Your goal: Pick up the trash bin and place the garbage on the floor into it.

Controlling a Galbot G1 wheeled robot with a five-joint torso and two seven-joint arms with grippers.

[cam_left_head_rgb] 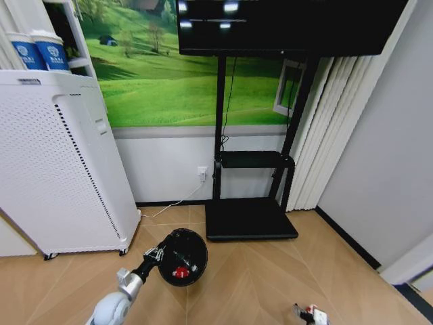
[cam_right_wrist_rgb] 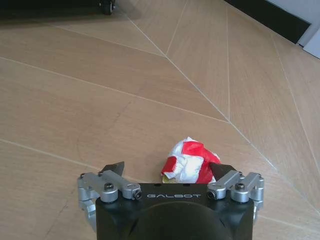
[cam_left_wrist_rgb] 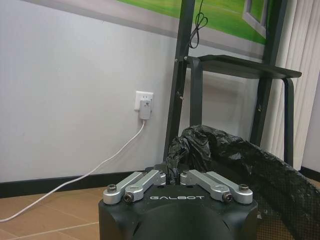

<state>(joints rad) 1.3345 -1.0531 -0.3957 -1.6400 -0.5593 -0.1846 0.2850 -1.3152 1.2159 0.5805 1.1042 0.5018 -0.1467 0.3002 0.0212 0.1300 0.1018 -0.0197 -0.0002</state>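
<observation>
The trash bin (cam_left_head_rgb: 181,256) is held at its rim by the closed left gripper (cam_left_head_rgb: 157,255). The red-and-white wrapper (cam_right_wrist_rgb: 191,162) lies on the floor (cam_right_wrist_rgb: 150,75) between the open right gripper (cam_right_wrist_rgb: 170,172) jaws; it may perhaps be pushed away if they close off-centre.

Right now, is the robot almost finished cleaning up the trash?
Partly. The left gripper holds the trash bin by its rim, and a red scrap lies inside. The right gripper is open around the red-and-white wrapper on the floor. That wrapper isn't binned yet.
</observation>
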